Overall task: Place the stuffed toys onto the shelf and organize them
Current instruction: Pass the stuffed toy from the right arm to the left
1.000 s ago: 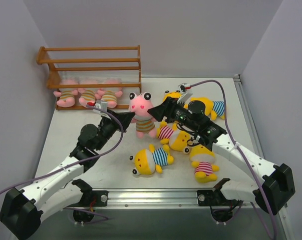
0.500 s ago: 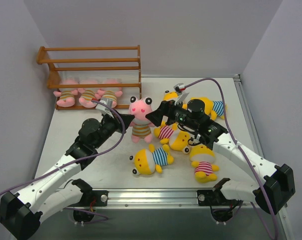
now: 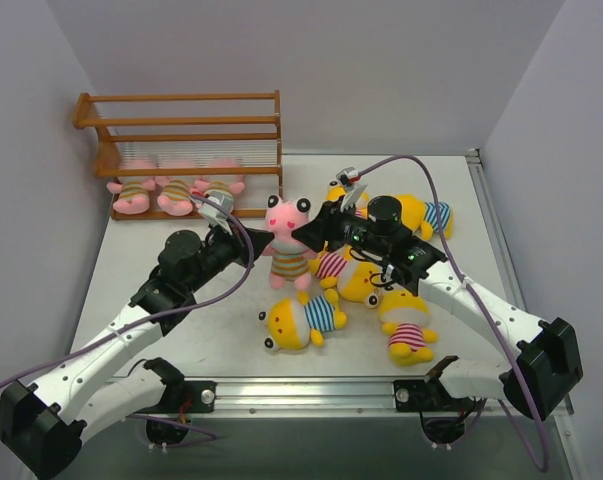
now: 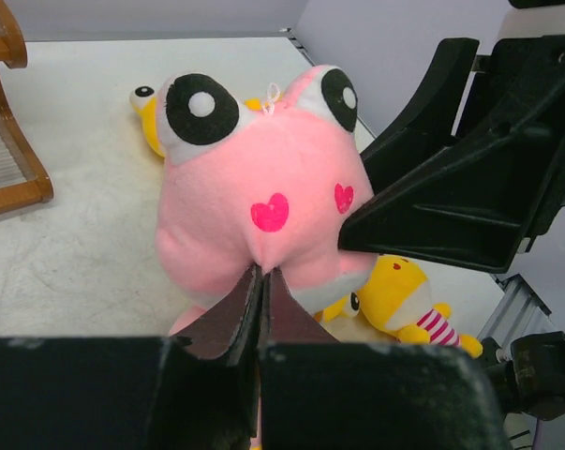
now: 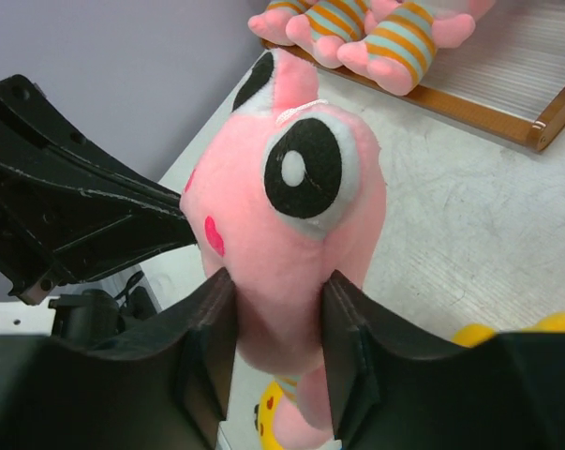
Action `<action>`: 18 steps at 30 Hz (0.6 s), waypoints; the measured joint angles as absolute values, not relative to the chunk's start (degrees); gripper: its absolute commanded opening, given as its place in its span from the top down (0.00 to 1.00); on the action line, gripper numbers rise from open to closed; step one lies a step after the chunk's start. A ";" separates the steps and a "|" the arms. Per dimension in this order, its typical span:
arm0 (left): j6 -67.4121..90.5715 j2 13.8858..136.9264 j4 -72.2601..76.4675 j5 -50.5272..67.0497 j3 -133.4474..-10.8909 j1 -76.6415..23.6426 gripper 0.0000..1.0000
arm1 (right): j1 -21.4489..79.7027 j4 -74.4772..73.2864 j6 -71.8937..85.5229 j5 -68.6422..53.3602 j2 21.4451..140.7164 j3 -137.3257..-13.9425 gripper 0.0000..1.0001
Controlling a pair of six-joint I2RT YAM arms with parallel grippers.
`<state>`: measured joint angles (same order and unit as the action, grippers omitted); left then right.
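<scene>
Just changed: the pink toy (image 3: 287,240) stands straighter than a second ago, and its head has drifted a little toward the right arm.
Left arm: it has pushed in from the side. A second ago it already held the toy, and it still does.
Left fingers (image 4: 233,314): closed, pinching a fold of plush low on the toy's face, as the left wrist view shows.
Right fingers (image 5: 210,323): closing on either side of the toy's head, with no sign of letting go.
Toy position: held between both arms over the middle of the table (image 3: 221,345), well apart from the shelf (image 3: 181,122). I cannot tell whether its feet touch the table.
Shelf state: three pink toys (image 3: 176,192) lie side by side on the bottom tier, and I judge there is room for one more at that tier's right end.
Yellow toys (image 3: 303,320): several lie on the table near the right arm, none gripped.
Meaning: I read this as a handover from left to right, since the right fingers are closing on a toy the left already holds. The second grip is nearly on, so the pass is at its midpoint.
Next call: I want the left fingers to open before the left arm pulls away.
Risk: the left pinch holds only a fold of plush, so the toy may slip or swing.
Progress: about a third done by my count, with the fourth pink one in hand.
</scene>
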<state>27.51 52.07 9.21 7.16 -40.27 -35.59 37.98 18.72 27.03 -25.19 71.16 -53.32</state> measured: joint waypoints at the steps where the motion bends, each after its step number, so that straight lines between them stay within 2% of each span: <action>1: 27.42 52.25 9.08 7.18 -40.34 -35.59 0.98 | 37.98 19.16 26.85 -25.36 71.16 -53.32 0.75; 3: 27.24 52.53 8.86 7.22 -40.38 -35.59 0.97 | 37.98 19.51 26.94 -25.58 71.16 -53.32 0.93; 5: 26.79 52.58 8.51 7.03 -40.42 -35.59 0.79 | 37.98 19.70 27.09 -25.69 71.16 -53.32 1.00; 9: 26.22 52.05 7.60 5.10 -40.45 -35.62 0.45 | 37.98 19.97 27.70 -25.47 71.16 -53.32 1.00; 10: 26.33 51.70 7.22 4.49 -40.45 -35.62 0.45 | 37.95 20.01 27.81 -25.47 71.16 -53.30 1.00; 11: 26.41 51.16 6.79 3.81 -40.45 -35.62 0.36 | 37.95 20.10 28.14 -25.19 71.13 -53.30 1.00; 14: 25.93 48.97 5.26 2.22 -40.47 -35.62 0.22 | 37.95 20.58 29.08 -24.18 71.02 -53.30 1.00; 18: 25.63 46.28 3.05 0.16 -40.47 -35.66 0.13 | 37.80 20.97 30.83 -22.17 70.61 -53.30 1.00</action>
<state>25.63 46.28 3.05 0.16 -40.47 -35.66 37.80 20.97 30.83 -22.17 70.61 -53.30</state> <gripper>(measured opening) 0.826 0.076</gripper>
